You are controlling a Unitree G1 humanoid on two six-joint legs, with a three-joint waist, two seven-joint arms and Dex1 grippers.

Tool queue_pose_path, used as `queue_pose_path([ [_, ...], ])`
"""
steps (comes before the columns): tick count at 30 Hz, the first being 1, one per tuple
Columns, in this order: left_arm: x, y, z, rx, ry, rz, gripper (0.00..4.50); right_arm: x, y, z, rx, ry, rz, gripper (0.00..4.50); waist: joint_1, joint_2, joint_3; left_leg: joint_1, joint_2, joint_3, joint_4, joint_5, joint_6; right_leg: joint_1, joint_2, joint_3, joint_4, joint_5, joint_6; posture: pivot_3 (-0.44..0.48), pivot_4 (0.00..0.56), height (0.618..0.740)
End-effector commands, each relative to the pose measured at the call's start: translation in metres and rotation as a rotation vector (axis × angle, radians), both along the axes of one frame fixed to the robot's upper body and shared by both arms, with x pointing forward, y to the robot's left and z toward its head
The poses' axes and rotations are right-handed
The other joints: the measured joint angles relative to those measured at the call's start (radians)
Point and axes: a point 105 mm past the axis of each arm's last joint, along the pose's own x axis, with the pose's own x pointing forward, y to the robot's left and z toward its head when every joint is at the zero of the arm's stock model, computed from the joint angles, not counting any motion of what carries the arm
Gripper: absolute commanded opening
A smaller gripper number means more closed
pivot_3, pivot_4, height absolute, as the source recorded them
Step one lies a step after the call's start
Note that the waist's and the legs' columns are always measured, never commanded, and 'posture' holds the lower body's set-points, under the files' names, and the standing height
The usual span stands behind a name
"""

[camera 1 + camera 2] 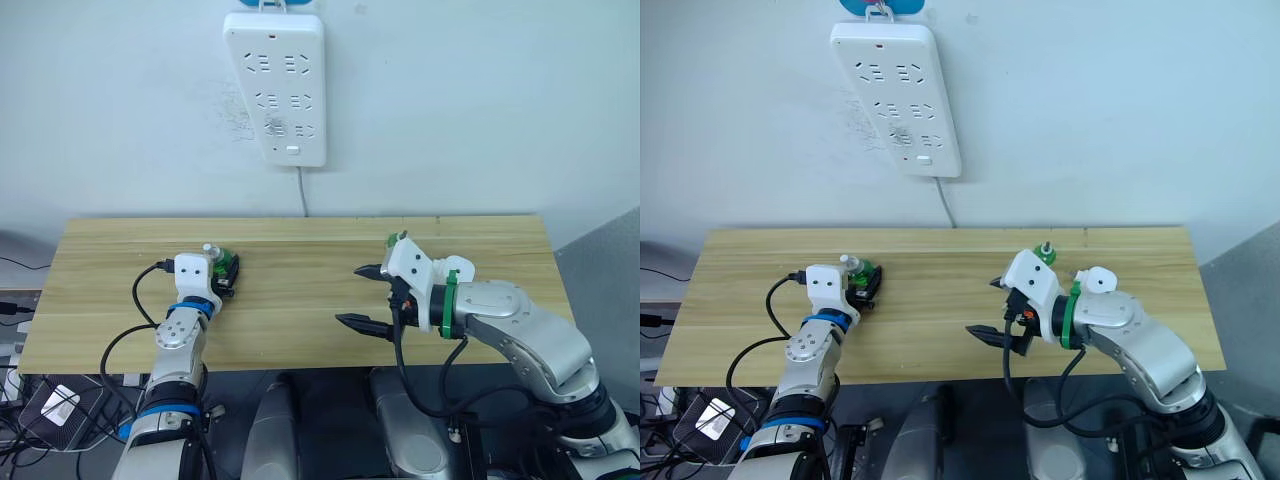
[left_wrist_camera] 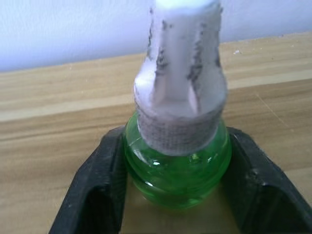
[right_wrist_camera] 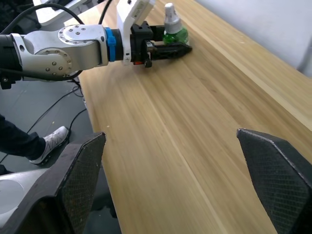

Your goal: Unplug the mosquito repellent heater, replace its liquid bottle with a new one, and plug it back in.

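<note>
The left gripper's two black fingers are clamped on the round body of a green bottle with a white cap, one finger on each side. The bottle stands upright on the table, at its left part. This is most likely the new one, because its cap is on, and the hold low on the body leaves the cap free for the other arm to unscrew.

The right gripper hovers over the middle of the table, its fingers wide apart and holding nothing, pointed toward the left gripper.

Just behind the right gripper, near the far edge, a small green-topped thing shows; it may be the old bottle in the heater, but I cannot tell. The white power strip hangs on the wall with no plug in it, so the unplugging seems done.
</note>
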Motion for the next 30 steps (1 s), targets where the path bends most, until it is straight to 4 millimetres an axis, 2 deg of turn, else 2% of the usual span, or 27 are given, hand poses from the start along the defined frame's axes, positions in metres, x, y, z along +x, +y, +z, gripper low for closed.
queue_pose_path([
  [1, -0.011, -0.003, -0.008, 0.102, 0.021, -0.053, 2.28, -0.011, -0.001, 0.008, 0.019, -0.050, 0.051, 4.50, 0.000, 0.000, 0.000, 0.000, 0.000, 0.000, 0.000, 0.000, 0.000, 0.000, 0.000, 0.000, 0.000, 0.000, 0.000, -0.230, 0.453, 0.740],
  [2, -0.012, -0.007, -0.003, 0.109, 0.006, -0.079, 2.28, -0.012, -0.002, 0.009, 0.018, -0.064, 0.061, 4.50, -0.001, 0.000, 0.000, 0.000, 0.000, 0.000, -0.001, 0.000, 0.000, 0.000, 0.000, 0.000, 0.000, 0.000, 0.000, -0.230, 0.444, 0.740],
  [5, -0.025, -0.052, 0.021, 0.201, -0.045, -0.365, 2.28, -0.014, -0.005, 0.016, 0.025, -0.111, 0.078, 4.50, -0.001, 0.000, 0.000, -0.001, 0.000, 0.001, -0.002, 0.000, 0.000, -0.002, 0.000, 0.001, 0.000, 0.000, 0.000, -0.235, 0.416, 0.740],
  [9, -0.039, -0.093, 0.039, 0.234, -0.019, -0.613, 2.28, -0.013, -0.003, 0.027, 0.069, -0.148, 0.072, 4.50, 0.004, -0.001, -0.001, -0.002, 0.000, 0.000, -0.002, 0.002, -0.004, -0.002, 0.000, -0.001, 0.000, 0.000, 0.000, -0.238, 0.387, 0.740],
  [12, -0.051, -0.125, 0.056, 0.276, 0.006, -0.829, 2.28, -0.010, 0.001, 0.036, 0.109, -0.177, 0.039, 4.50, -0.001, -0.001, -0.002, -0.002, 0.000, 0.000, -0.002, 0.002, -0.004, -0.002, 0.000, 0.000, 0.000, 0.000, 0.000, -0.257, 0.348, 0.740],
  [15, -0.055, -0.151, 0.078, 0.272, 0.029, -0.996, 2.28, -0.004, 0.010, 0.043, 0.154, -0.209, -0.022, 4.50, -0.003, -0.002, -0.006, -0.002, 0.000, 0.000, -0.002, 0.002, -0.004, -0.002, 0.000, 0.000, 0.000, 0.000, 0.000, -0.271, 0.318, 0.740],
  [21, -0.048, -0.167, 0.101, 0.280, 0.056, -1.085, 2.28, 0.005, 0.022, 0.045, 0.210, -0.229, -0.119, 4.50, -0.015, -0.006, -0.026, -0.003, 0.000, -0.001, -0.002, 0.002, -0.004, -0.003, 0.000, -0.002, 0.000, 0.003, -0.005, -0.287, 0.276, 0.740],
  [30, -0.050, -0.177, 0.112, 0.289, 0.131, -1.171, 2.28, 0.016, 0.033, 0.044, 0.281, -0.285, -0.259, 4.50, -0.034, -0.007, -0.059, -0.005, 0.000, -0.005, -0.002, 0.002, -0.005, -0.004, 0.000, -0.006, 0.000, 0.004, -0.006, -0.291, 0.238, 0.740],
])
